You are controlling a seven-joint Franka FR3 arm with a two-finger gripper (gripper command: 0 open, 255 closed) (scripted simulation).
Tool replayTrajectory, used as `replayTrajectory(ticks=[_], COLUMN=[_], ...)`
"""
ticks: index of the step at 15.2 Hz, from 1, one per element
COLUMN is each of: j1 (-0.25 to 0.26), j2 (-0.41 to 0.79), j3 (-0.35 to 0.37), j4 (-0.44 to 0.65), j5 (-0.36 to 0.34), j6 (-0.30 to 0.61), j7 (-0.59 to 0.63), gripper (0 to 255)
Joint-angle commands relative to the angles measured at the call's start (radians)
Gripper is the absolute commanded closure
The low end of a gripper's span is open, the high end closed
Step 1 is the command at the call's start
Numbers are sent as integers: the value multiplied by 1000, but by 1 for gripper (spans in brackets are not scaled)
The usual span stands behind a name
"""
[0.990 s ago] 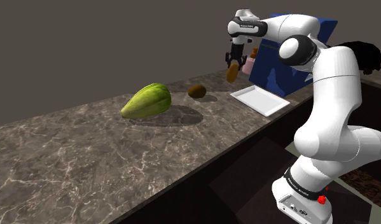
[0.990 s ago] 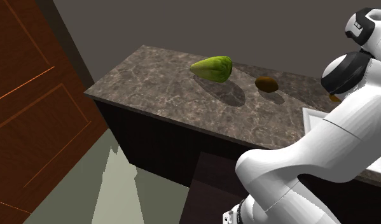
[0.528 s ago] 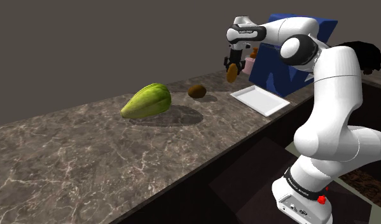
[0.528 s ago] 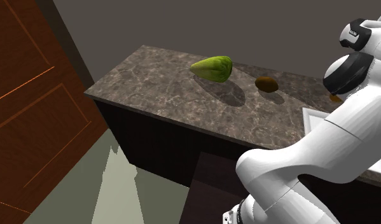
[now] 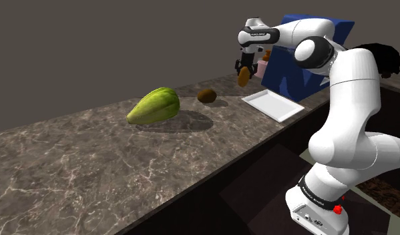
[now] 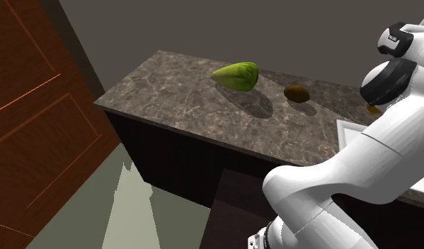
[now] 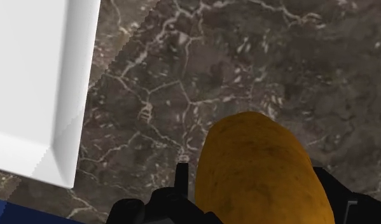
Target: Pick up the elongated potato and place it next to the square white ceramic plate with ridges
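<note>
The elongated brown potato (image 5: 243, 77) stands upright on the dark marble counter (image 5: 91, 153), just off the far corner of the square white plate (image 5: 273, 105). My black gripper (image 5: 243, 71) reaches down over it from above. In the wrist view the potato (image 7: 259, 172) stands between the two fingers (image 7: 181, 175), and a thin gap shows beside one of them, so the gripper is open around it. The plate's raised rim (image 7: 68, 95) lies close beside the potato. The second exterior view has a sliver of the potato (image 6: 374, 108) behind the arm, near the plate's corner (image 6: 345, 127).
A large green fruit (image 5: 153, 105) and a small brown round one (image 5: 206, 95) lie further along the counter. A blue box (image 5: 298, 70) and a pink container (image 5: 261, 67) stand behind the plate. A wooden door (image 6: 33, 120) is beyond the counter's end.
The fingers have spread apart from their grip on the potato. The hand shifted slightly a second ago and has held still since; the potato has stayed in place.
</note>
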Motion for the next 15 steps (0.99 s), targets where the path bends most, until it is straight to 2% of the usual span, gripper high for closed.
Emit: replayTrajectory(ticks=[1,4,5,9,15], j1=[-1,6,3,38,38], j2=[15,39,11,33,33], j3=[-2,-6,0,-2,-2], j4=[-14,25,-7,162,162], j5=[1,-3,1,3,3], j6=[3,-11,-8,-149,-149], j7=[0,-6,2,-17,-17], gripper=[0,0,0,0,0])
